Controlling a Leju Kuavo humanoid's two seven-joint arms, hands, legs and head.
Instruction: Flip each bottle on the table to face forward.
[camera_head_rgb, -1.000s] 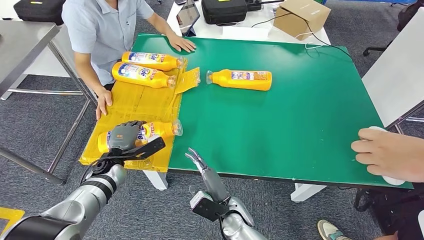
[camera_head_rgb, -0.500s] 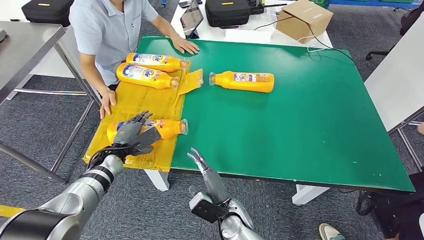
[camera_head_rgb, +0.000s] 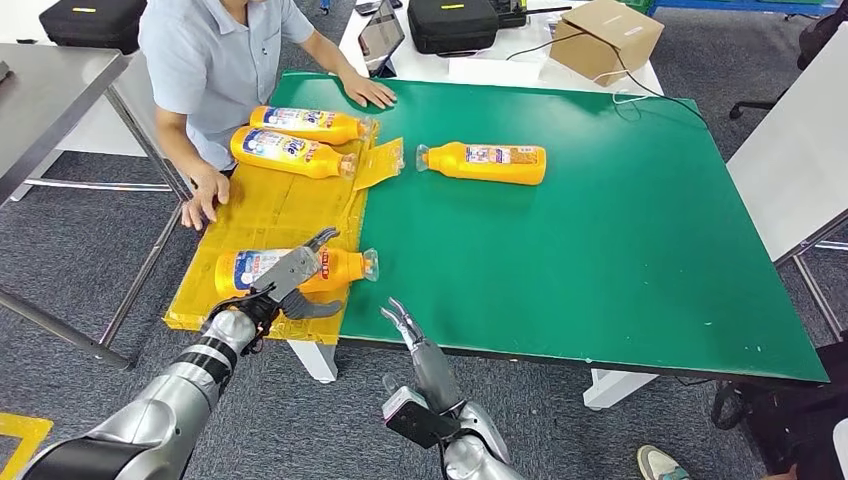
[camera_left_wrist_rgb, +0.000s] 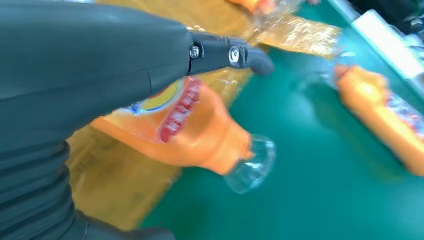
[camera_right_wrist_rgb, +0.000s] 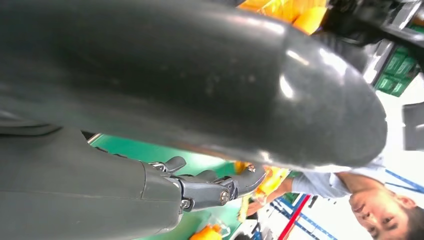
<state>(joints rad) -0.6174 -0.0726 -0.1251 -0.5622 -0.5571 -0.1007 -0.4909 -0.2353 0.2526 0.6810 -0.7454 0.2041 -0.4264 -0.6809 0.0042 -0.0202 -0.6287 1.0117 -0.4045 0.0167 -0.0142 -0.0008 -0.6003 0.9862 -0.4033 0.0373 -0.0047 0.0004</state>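
A: Bottles — how many were on the counter (camera_head_rgb: 600, 250)?

B: Four orange bottles, all lying on their sides. Two lay side by side at the far left on the yellow plastic sheet (camera_head_rgb: 270, 215), the farthest bottle (camera_head_rgb: 305, 123) and the second bottle (camera_head_rgb: 290, 151), both with clear caps toward the green surface. A third bottle (camera_head_rgb: 485, 162) lay alone on the green mat, cap pointing left. The nearest bottle (camera_head_rgb: 290, 270) lay at the sheet's near end, its cap just over the green.

A: And the robot hands?

B: The left robot hand (camera_head_rgb: 290, 280) lay over the nearest bottle, fingers stretched across its label and thumb below it; whether it truly gripped, I could not tell. The right robot hand (camera_head_rgb: 405, 325) hung off the counter's near edge, fingers apart, holding nothing.

A: Did the wrist views add anything?

B: The left wrist view showed the nearest bottle's red-and-blue label and clear cap close under a dark finger (camera_left_wrist_rgb: 230, 54), with the third bottle blurred beyond. The right wrist view showed that hand's fingers (camera_right_wrist_rgb: 220, 187) loosely extended and empty.

A: Anyone nearby?

B: One person (camera_head_rgb: 215, 60) in a light blue shirt stood at the far left, one hand on the sheet, the other on the green. Behind were a cardboard box (camera_head_rgb: 605, 35) and a black case (camera_head_rgb: 455, 22).
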